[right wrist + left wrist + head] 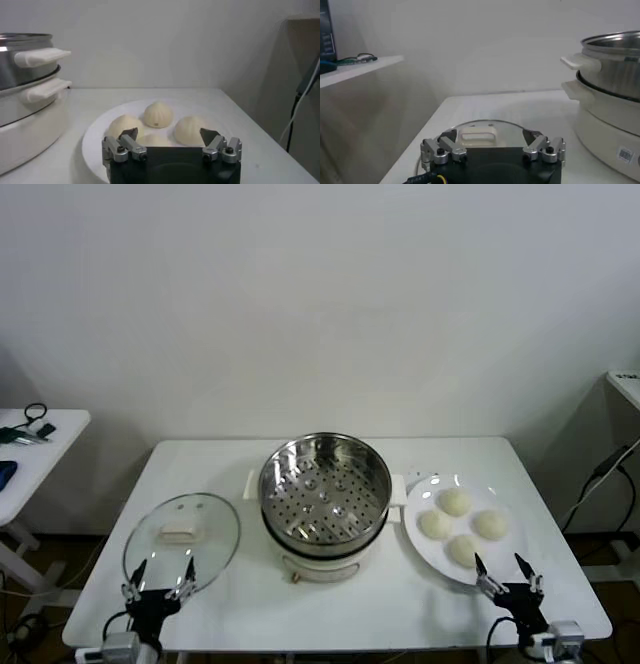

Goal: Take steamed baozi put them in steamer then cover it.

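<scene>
— What is shown from the head?

— Four steamed baozi point(461, 528) are counted on one white plate point(424, 492), beside one empty steamer point(325, 489); one cover point(181, 538) lies left. Both grippers are spread—left gripper point(158, 576), right gripper point(508, 573).

— From the left wrist?

— The cover's cream handle point(478, 135) is offered; glass, judged slippery.

— The right wrist?

— Soft buns (easily dented), best pinched lightly at the sides.

steamer point(607, 90) cropped, nearest baozi point(155, 140) half-hidden
</scene>
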